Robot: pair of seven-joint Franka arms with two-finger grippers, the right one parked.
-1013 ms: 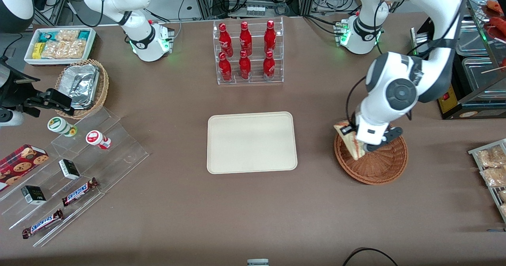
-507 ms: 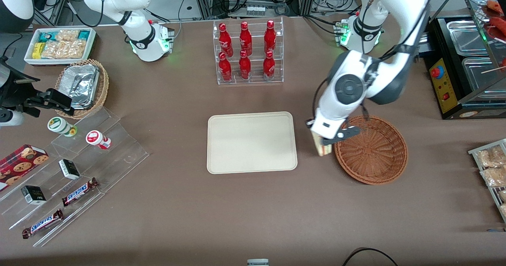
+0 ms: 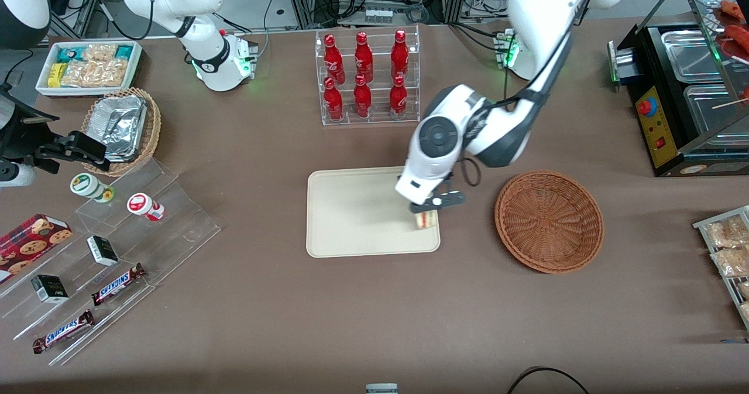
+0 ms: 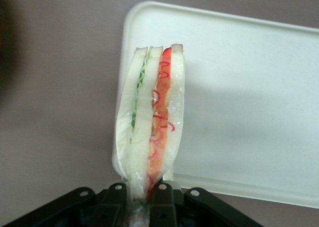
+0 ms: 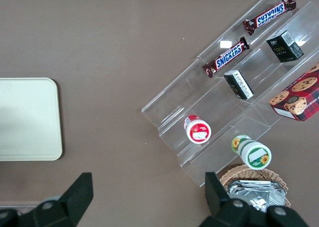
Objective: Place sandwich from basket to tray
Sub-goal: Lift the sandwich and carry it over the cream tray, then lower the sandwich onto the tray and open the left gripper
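The small triangular sandwich [image 4: 152,122] of pale white bread, wrapped in clear film with green filling in one layer and red in the other, hangs from the left arm's black two-finger gripper [image 4: 141,194]. The two fingers are clamped on one corner of the wedge, and the rest of it sticks out from them edge-on, so its layered side faces the wrist camera. In the front view only a small part of the sandwich [image 3: 426,219] shows below the gripper [image 3: 431,205], since the white wrist and the black fingers cover the rest.

The sandwich is held over the edge of the flat cream-beige rectangular tray [image 3: 357,212] with rounded corners, at the tray's end toward the working arm. Whether its lower tip touches the tray cannot be told. In the wrist view the tray [image 4: 249,102] runs out of frame, and only one rounded corner and three rims show.

The round reddish-brown woven wicker basket [image 3: 549,221] sits on the brown table [image 3: 374,312], near the tray and toward the working arm's end, with nothing in it. A clear acrylic rack of red bottles [image 3: 366,76] stands farther from the front camera than the tray.
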